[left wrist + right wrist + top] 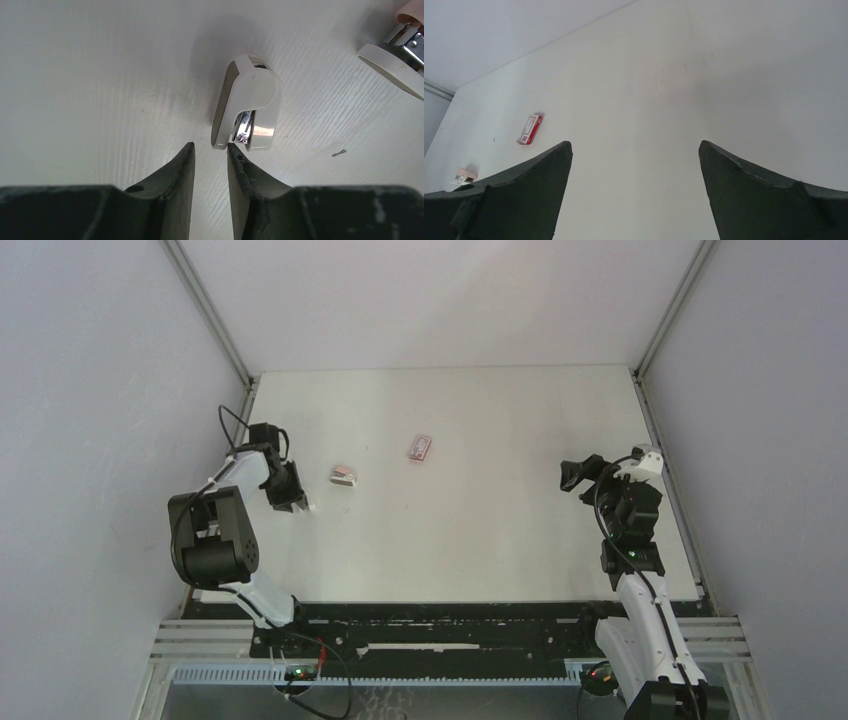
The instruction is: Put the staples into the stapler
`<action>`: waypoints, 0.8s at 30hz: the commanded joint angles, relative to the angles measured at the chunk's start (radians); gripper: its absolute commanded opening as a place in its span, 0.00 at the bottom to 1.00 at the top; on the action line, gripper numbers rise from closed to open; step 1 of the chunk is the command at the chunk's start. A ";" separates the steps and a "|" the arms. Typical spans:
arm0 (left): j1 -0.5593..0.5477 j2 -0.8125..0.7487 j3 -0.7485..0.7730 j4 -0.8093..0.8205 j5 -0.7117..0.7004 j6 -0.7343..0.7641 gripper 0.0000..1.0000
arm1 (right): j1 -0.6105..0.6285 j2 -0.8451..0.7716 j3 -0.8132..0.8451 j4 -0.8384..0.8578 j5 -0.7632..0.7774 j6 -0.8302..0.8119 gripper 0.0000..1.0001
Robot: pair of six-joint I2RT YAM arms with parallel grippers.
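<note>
Left tool (210, 146): jaws narrow, nothing between them, tips just short of a small white stapler (247, 107) lying on the counter (480, 540). Right tool (635, 145): jaws wide, empty. Red staple box (420, 447): mid-counter, well apart from both tools, beyond a second stapler (343, 476).

LIGHT: bright, even, diffuse, overhead | SHADOW: soft grey patch beyond white stapler (247, 107), left wrist | GLARE: hotspot on its chrome | FOCUS: near fingers (170, 195) soft; top view soft, fine detail lost
</note>
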 commanded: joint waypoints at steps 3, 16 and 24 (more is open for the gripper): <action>-0.004 0.025 0.048 0.012 0.005 0.020 0.35 | 0.008 -0.008 0.014 0.013 0.009 -0.007 0.96; -0.013 0.068 0.047 0.021 0.026 0.029 0.28 | 0.014 -0.012 0.014 0.011 0.017 -0.006 0.96; -0.082 -0.047 0.017 0.057 -0.010 0.029 0.00 | 0.017 -0.008 0.013 0.017 0.008 -0.008 0.96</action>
